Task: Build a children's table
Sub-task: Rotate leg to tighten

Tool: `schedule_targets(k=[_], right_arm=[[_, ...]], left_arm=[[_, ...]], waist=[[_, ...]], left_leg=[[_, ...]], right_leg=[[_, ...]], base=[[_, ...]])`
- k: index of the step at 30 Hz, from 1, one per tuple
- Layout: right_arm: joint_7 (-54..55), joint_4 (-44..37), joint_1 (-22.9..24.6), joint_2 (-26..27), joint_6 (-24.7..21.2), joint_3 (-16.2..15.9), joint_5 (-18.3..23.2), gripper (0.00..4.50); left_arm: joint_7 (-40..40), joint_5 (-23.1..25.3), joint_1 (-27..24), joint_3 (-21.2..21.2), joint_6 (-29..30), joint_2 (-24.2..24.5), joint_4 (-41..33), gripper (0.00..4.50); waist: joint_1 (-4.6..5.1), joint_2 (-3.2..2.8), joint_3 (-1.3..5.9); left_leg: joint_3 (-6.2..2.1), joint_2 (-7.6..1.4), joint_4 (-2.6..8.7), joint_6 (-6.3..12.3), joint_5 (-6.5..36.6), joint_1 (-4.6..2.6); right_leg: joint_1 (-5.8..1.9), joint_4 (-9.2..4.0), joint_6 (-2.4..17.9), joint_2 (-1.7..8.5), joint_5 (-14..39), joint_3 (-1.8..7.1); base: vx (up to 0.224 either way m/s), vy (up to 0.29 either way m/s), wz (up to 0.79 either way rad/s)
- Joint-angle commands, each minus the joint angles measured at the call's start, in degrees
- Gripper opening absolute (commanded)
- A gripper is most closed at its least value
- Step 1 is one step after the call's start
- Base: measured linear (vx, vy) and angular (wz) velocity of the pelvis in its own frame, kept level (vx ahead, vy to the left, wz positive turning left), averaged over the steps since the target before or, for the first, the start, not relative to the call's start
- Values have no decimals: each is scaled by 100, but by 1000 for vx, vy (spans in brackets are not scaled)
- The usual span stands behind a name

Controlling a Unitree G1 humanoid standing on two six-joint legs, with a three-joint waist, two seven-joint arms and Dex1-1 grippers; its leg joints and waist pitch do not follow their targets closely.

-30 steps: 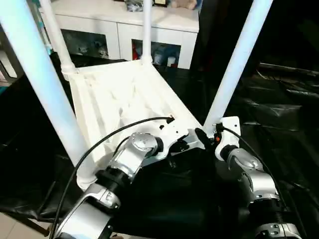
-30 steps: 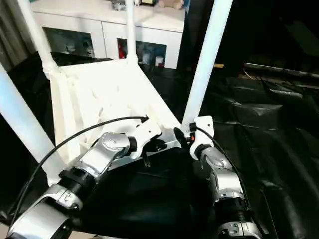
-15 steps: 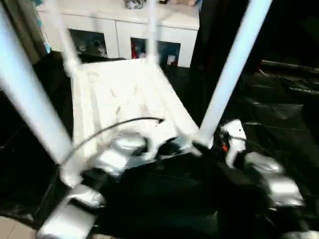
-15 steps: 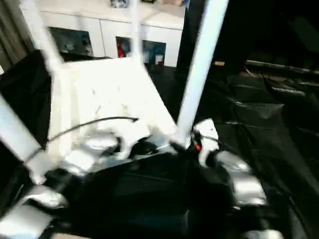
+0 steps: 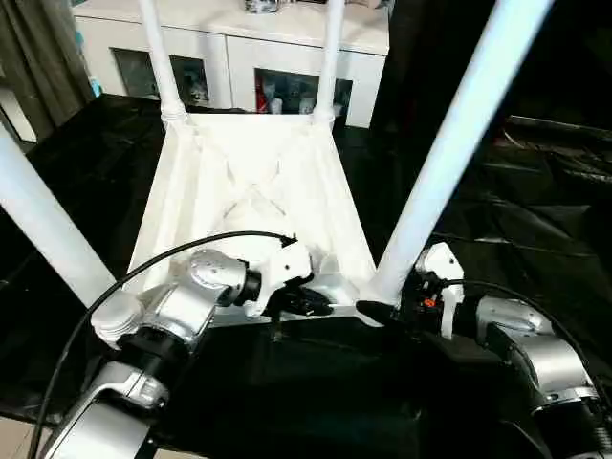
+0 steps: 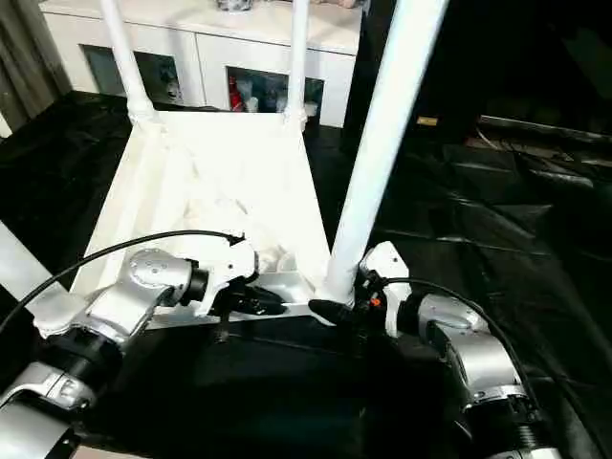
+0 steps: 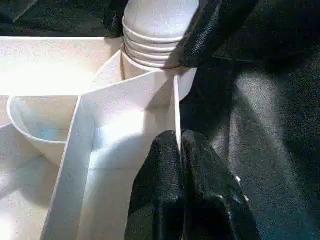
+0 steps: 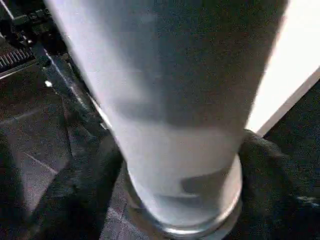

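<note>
**Upturned white table gripped at its near edge**

The children's table (image 5: 253, 191) lies upside down on a black cloth (image 5: 535, 220), its ribbed underside facing up and all four legs standing in the corner sockets. Two legs rise at the far corners, in front of a white cabinet (image 5: 239, 48) with glass doors; the near left leg (image 5: 43, 229) and the near right leg (image 5: 454, 153) rise close to the camera.

The left gripper (image 5: 311, 304) sits at the table's near edge, between the two near legs. Its black fingers (image 7: 170, 190) are clenched together, pinching the thin upright rim of the tabletop.

The right gripper (image 5: 382, 308) is at the foot of the near right leg, just where the tube enters its socket. Its two fingers (image 8: 75, 195) stand either side of the tube's base, closed around the leg.
</note>
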State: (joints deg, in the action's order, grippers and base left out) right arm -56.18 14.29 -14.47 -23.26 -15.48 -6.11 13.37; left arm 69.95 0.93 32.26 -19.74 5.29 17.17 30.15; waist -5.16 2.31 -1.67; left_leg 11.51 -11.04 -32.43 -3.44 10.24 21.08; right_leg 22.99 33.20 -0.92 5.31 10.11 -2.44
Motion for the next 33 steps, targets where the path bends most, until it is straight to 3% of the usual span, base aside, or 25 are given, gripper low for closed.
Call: schedule_targets(k=[1, 11, 13, 17, 18, 19, 20, 22, 25, 28, 31, 33], right_arm=[[-150, 52, -35, -33, 40, -125, -16, 307], [-89, 176, 18, 38, 126, -127, -37, 271], [357, 370, 32, 251, 179, 19, -74, 271], [1078, 618, -33, 572, 174, 206, -163, 270], [1630, 708, -90, 800, 92, 307, -249, 270], [1774, 729, -106, 859, 69, 332, -271, 269], [2621, 858, -210, 1233, -56, 530, -341, 269], [3330, 965, -306, 1608, -156, 711, -349, 269], [3761, 1035, -370, 1907, -137, 768, -405, 269], [3614, 1047, -407, 1970, 24, 423, -638, 269], [3390, 964, -392, 1990, 139, 452, -517, 269], [3206, 868, -380, 1968, 160, 488, -392, 325]], left_arm=[[83, -15, -102, -120, 65, -53, 61, 0], [-68, 20, -129, -102, 143, -49, 82, 0], [-644, 132, -41, 7, 219, -260, 306, 0], [-1382, 214, 130, 159, 271, -589, 614, 0], [-1844, 262, 248, 240, 322, -792, 816, 0], [-1961, 274, 278, 261, 335, -843, 868, 0], [-2533, 348, 431, 333, 388, -1097, 1132, 0], [-2964, 420, 544, 353, 430, -1314, 1305, 0], [-3123, 491, 579, 325, 460, -1502, 1340, 0], [-2945, 565, 518, 170, 421, -1612, 1256, 0], [-2785, 594, 496, 85, 387, -1551, 1240, 0], [-2694, 586, 507, 68, 395, -1490, 1256, 0]], waist=[[-5, 70, 269], [-3, 69, 279], [1, 59, 268], [19, 69, 242], [34, 46, 232], [51, 60, 230], [53, 63, 221], [70, 34, 238], [66, 50, 235], [63, 38, 245], [63, 26, 247], [61, 36, 245]], left_leg=[[-81, -239, 352, 303, 1124, -83], [-73, -229, 327, 366, 1004, -83], [-72, -229, 333, 354, 1062, -85], [-103, -225, 378, 84, 1616, -121], [-105, -220, 388, 63, 1648, -108], [-114, -215, 396, -11, 1761, -118], [-116, -197, 399, -38, 1823, -117], [-147, -188, 411, -132, 1878, -119], [-143, -190, 411, -109, 1915, -125], [-142, -191, 419, -41, 1865, -102], [-135, -196, 423, 1, 1818, -93], [-127, -194, 418, 31, 1820, -92]], right_leg=[[-231, -290, 1255, 288, 973, 177], [-241, -267, 1325, 281, 784, 174], [-232, -280, 1328, 281, 862, 174], [-198, -394, 1060, 304, 1892, 174], [-193, -406, 1016, 297, 1965, 180], [-170, -432, 943, 287, 2122, 173], [-162, -458, 851, 292, 2344, 173], [-151, -476, 732, 307, 2558, 167], [-135, -509, 642, 301, 2591, 168], [-153, -499, 621, 288, 2401, 169], [-159, -472, 697, 278, 2129, 173], [-159, -469, 732, 280, 2078, 176]], base=[[0, 0, 0], [0, 0, 0], [0, 0, 0], [0, 0, 0], [0, 0, 0], [0, 0, 0], [0, 0, 0], [0, 0, 0], [0, 0, 0], [0, 0, 0], [0, 0, 0], [0, 0, 0]])
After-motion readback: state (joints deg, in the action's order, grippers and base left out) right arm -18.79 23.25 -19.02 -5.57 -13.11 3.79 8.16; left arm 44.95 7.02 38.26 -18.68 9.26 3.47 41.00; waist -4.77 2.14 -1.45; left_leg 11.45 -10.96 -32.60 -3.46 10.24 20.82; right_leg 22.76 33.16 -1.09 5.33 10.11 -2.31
